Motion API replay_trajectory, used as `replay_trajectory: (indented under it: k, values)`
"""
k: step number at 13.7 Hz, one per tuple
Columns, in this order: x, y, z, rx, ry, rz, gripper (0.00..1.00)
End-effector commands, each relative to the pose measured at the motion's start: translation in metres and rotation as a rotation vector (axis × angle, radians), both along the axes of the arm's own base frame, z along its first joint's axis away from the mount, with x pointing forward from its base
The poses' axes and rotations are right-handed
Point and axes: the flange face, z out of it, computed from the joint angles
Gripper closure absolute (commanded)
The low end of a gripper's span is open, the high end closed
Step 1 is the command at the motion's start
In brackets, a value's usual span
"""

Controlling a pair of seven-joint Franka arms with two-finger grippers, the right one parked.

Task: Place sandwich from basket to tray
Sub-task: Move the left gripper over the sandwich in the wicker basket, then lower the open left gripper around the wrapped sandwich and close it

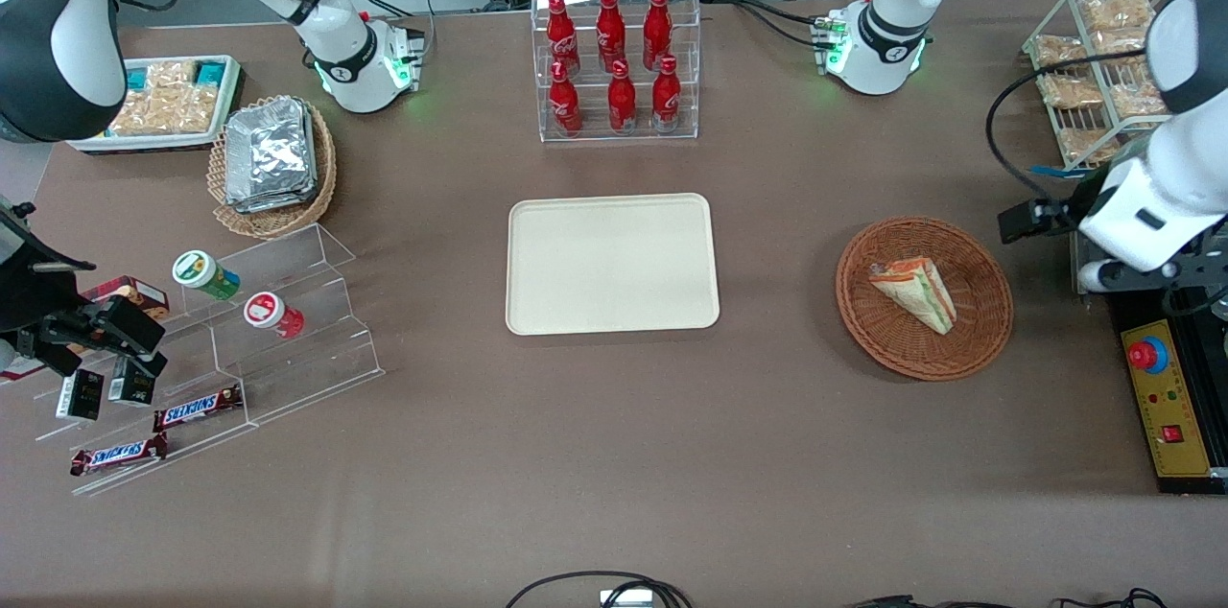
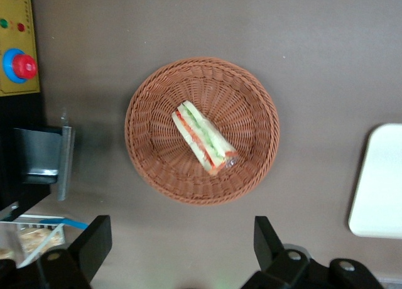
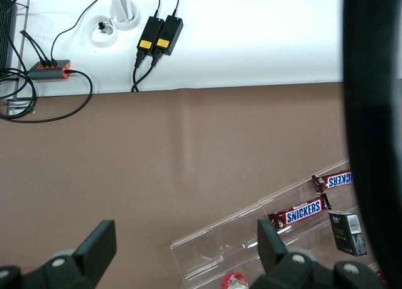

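Note:
The sandwich (image 1: 913, 292), a clear-wrapped triangular wedge with orange, red and green layers, lies in the round reddish-brown wicker basket (image 1: 988, 301). The cream-beige tray (image 1: 612, 263) lies flat at the table's middle, with nothing on it. My left gripper (image 1: 1028, 221) hangs high beside the basket, toward the working arm's end of the table. It is open and holds nothing. The left wrist view looks down between the wide-apart fingers of the gripper (image 2: 181, 245) at the sandwich (image 2: 204, 137) in the basket (image 2: 141, 113), with an edge of the tray (image 2: 380, 182) showing.
A clear rack of red bottles (image 1: 617, 61) stands farther from the camera than the tray. A control box with a red button (image 1: 1166, 397) and a wire rack of snack bags (image 1: 1103, 71) stand near the working arm. A tan basket of foil packs (image 1: 273, 162) and an acrylic step shelf (image 1: 240, 339) lie toward the parked arm's end.

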Motion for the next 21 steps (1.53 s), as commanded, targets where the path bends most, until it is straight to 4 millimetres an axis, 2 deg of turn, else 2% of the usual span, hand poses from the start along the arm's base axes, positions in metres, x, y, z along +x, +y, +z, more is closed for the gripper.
replay_trajectory:
  k: [1, 4, 7, 12, 15, 19, 21]
  values:
    - [-0.012, -0.006, -0.045, 0.032, -0.02, 0.098, 0.0]
    - [-0.026, -0.004, -0.094, 0.038, -0.034, 0.167, 0.0]
    - [-0.037, -0.007, -0.134, 0.048, -0.06, 0.281, 0.0]
    - [-0.051, -0.009, -0.185, 0.051, -0.086, 0.42, 0.0]
    - [-0.055, -0.009, -0.208, 0.053, -0.082, 0.474, 0.0]
    - [-0.067, -0.006, -0.252, 0.036, -0.112, 0.54, 0.0]
    - [-0.07, -0.007, -0.267, 0.029, -0.116, 0.554, 0.0]
